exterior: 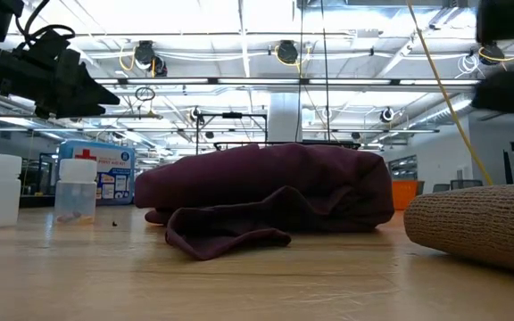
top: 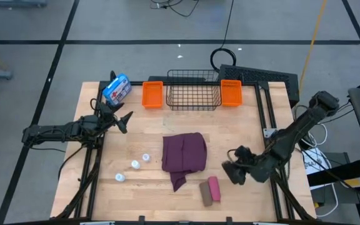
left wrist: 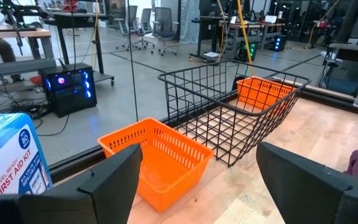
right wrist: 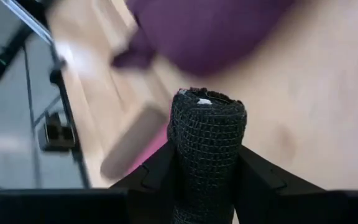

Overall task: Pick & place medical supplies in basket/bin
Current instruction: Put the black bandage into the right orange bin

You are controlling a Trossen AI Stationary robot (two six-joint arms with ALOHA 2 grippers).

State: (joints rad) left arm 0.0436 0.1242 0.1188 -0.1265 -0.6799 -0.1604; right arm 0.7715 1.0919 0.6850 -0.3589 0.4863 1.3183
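A maroon folded cloth [top: 184, 154] lies flat in the table's middle, also in the low view [exterior: 266, 192]. Three tiny white vials [top: 135, 165] stand left of it. A pink roll [top: 214, 188] and a brown roll [top: 205, 194] lie side by side near the near edge. My right gripper [top: 232, 167] hovers right of the cloth, shut on a black roll [right wrist: 207, 134]. My left gripper [top: 121, 119] is open over the left side; its fingers [left wrist: 107, 180] frame the left orange bin [left wrist: 154, 158]. My right gripper pinches the black roll between its two fingers [right wrist: 157, 174], one on each curved side of its lower part [right wrist: 188, 171]. The fingers lie along the roll and come slanting from the table's right. The roll's free end [right wrist: 207, 99] sticks out past the fingertips, clear of the table.
At the far edge, a black wire basket [top: 194, 89] sits between two orange bins [top: 152, 94] [top: 230, 93]. A blue-and-white pouch [top: 116, 89] lies at the far left corner. Bare wood shows between the cloth and the basket.
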